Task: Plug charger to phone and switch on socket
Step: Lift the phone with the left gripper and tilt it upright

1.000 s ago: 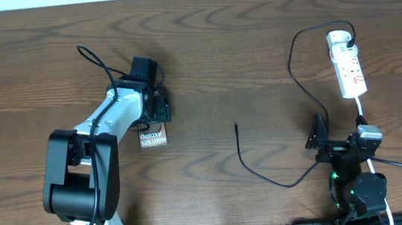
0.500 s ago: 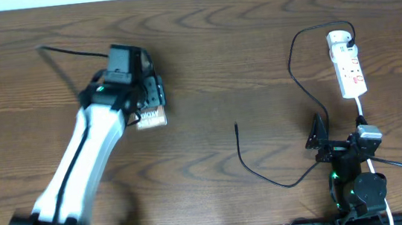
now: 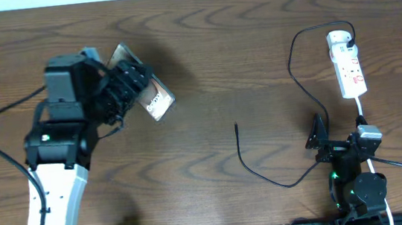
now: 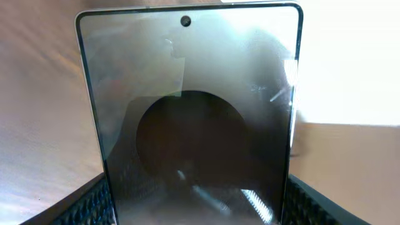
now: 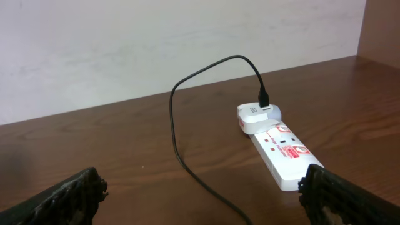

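My left gripper is shut on the phone, holding it tilted above the table's left side. In the left wrist view the phone fills the frame between the two fingers, screen glossy and dark. The charger, a thin black cable, runs from the white plug on the socket at the right, curving down to its free connector tip on the table's middle. My right gripper is open and empty, low at the right, just below the socket. The cable passes between its fingers' view.
A thicker white cord leaves the socket's near end and runs down past the right arm's base. The left arm stretches up the table's left side. A pale wall stands behind the table.
My left gripper has lifted the phone off the table and raised it well up, tilting it. The right arm, cable and socket have not moved.
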`<state>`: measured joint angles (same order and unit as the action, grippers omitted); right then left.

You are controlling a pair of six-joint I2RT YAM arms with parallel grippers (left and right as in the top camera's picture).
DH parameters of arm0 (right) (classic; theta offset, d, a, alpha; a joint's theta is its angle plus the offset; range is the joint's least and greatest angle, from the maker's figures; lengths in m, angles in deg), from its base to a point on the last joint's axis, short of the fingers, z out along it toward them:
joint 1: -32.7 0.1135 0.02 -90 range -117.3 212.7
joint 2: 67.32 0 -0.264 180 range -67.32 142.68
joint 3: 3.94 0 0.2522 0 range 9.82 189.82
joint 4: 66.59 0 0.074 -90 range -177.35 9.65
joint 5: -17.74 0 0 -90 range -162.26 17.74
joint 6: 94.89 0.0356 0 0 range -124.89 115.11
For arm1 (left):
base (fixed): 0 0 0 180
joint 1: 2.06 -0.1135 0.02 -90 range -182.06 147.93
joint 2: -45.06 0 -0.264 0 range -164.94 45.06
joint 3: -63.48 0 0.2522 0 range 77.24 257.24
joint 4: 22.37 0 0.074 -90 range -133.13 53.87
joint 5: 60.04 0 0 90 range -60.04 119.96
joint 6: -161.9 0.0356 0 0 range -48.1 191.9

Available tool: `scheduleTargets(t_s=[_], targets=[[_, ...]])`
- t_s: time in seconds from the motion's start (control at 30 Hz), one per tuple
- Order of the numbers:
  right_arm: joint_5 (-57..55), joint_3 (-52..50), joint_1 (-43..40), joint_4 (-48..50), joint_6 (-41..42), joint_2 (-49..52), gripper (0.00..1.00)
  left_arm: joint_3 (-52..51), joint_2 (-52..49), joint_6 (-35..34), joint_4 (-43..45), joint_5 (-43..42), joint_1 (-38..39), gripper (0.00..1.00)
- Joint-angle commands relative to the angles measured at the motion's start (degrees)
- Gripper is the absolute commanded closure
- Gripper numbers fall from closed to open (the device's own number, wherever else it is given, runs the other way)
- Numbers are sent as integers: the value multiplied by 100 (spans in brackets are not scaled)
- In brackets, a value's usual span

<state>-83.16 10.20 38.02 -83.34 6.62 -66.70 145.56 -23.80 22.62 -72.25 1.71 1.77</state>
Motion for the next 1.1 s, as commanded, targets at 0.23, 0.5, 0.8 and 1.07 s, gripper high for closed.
scheduleTargets(t_s=[0.23, 0.5, 0.8, 1.07], targets=[[11, -7, -42, -22, -44, -24, 1, 168, -540, -3956, 105, -3689, -1054, 93], [11, -7, -42, -22, -44, -24, 1, 168, -551, -5136, 105, -3829, -1062, 92], [11, -7, -42, -24, -44, -24, 1, 168, -551, -5633, 107, -3836, -1062, 92], [11, -7, -42, -22, -44, -24, 1, 168, -551, -3759, 107, -2653, -1062, 93]])
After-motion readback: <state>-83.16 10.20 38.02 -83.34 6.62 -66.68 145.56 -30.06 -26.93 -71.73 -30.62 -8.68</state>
